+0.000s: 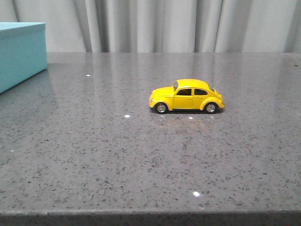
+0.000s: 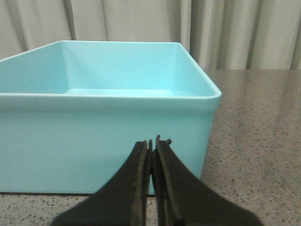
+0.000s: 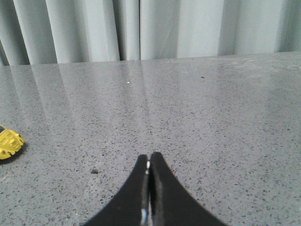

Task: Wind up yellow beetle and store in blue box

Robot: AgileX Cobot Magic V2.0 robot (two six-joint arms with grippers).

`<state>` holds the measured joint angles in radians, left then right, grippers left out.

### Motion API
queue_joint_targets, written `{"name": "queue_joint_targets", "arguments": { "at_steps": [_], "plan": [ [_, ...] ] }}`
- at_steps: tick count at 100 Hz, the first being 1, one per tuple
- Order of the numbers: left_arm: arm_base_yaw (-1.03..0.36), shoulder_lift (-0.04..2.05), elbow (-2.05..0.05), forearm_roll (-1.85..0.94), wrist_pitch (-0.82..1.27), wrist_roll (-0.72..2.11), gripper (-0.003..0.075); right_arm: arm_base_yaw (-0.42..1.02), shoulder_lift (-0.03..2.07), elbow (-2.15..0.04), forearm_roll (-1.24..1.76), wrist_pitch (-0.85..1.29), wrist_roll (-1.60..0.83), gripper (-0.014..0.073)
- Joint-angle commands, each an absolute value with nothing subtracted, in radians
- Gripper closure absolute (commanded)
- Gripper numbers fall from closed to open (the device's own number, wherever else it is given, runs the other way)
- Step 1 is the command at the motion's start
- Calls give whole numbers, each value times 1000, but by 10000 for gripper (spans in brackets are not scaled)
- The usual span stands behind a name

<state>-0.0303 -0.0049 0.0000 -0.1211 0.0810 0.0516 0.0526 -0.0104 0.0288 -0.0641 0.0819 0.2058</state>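
Observation:
The yellow beetle (image 1: pixel 186 96) stands on its wheels on the grey speckled table, right of the middle in the front view, nose to the left. One end of it shows at the edge of the right wrist view (image 3: pixel 8 142). The blue box (image 1: pixel 21 52) sits at the table's far left. In the left wrist view its open, empty inside and near wall (image 2: pixel 103 141) take up the left and middle of the picture. My left gripper (image 2: pixel 153 141) is shut and empty, close before that wall. My right gripper (image 3: pixel 149 157) is shut and empty over bare table, apart from the car. Neither arm shows in the front view.
The grey speckled table (image 1: pixel 94 155) runs back to a grey pleated curtain (image 1: pixel 164 23). Its front edge (image 1: pixel 150 214) crosses the bottom of the front view.

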Motion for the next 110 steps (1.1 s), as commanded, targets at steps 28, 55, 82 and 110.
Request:
{"name": "queue_joint_targets", "arguments": {
  "at_steps": [28, 55, 82, 110],
  "plan": [
    [-28, -37, 21, -129, -21, 45, 739, 47, -33, 12, -66, 0, 200, 711],
    [-28, -37, 21, -129, -21, 45, 739, 47, -33, 12, -66, 0, 200, 711],
    [-28, -37, 21, -129, -21, 45, 739, 47, -33, 12, -66, -33, 200, 711],
    [-28, -37, -17, -217, -29, 45, 739, 49, -30, -31, -66, -143, 200, 709]
  ]
}}
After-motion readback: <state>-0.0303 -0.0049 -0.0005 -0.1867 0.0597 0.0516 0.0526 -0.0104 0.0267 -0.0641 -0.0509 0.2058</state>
